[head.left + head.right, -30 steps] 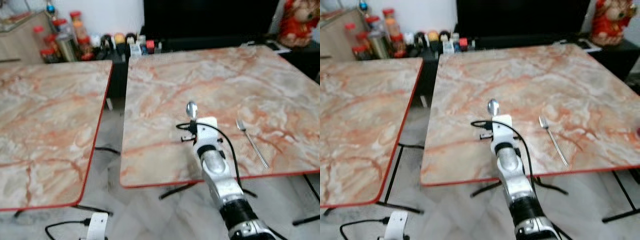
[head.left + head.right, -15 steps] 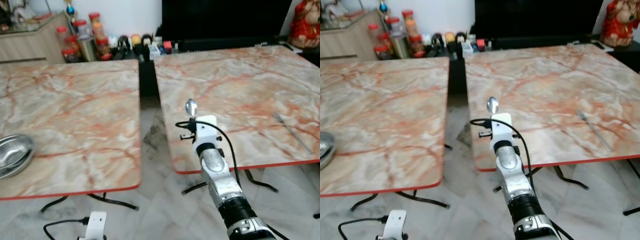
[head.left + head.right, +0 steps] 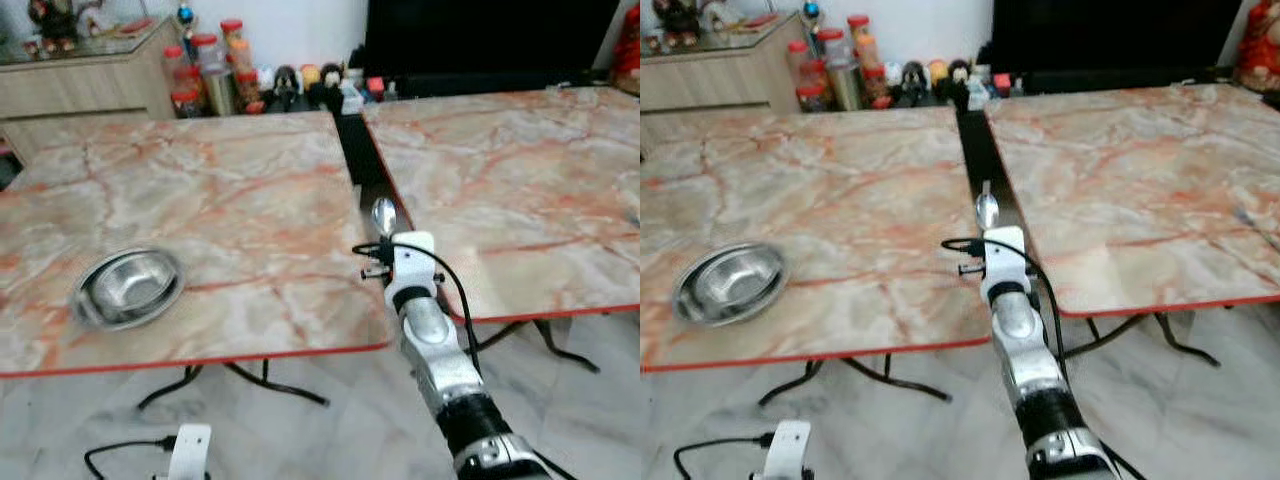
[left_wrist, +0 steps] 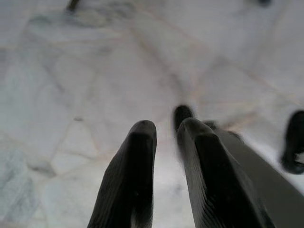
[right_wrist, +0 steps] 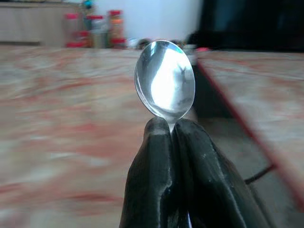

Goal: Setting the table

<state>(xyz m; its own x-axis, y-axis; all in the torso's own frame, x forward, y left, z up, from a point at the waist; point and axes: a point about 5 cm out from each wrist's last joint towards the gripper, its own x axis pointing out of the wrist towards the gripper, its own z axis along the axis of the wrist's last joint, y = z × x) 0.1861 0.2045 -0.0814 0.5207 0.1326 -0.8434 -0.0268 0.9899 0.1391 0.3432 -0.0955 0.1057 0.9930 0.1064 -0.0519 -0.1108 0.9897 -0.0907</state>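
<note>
Because the spoon (image 3: 383,215) was being carried, the head views showed the right gripper (image 3: 386,243) holding it upright over the gap between the two marble tables (image 3: 200,210), with the steel bowl (image 3: 128,288) waiting on the left one. In the right wrist view, both fingers (image 5: 152,180) were pinched on the spoon's neck. The left gripper (image 4: 164,156) hung idle above the floor (image 4: 85,71), its fingers a narrow gap apart.

The table (image 3: 200,200) is cream marble veined with orange and edged in red, the bowl (image 3: 128,288) and spoon (image 5: 165,80) shiny silver.
</note>
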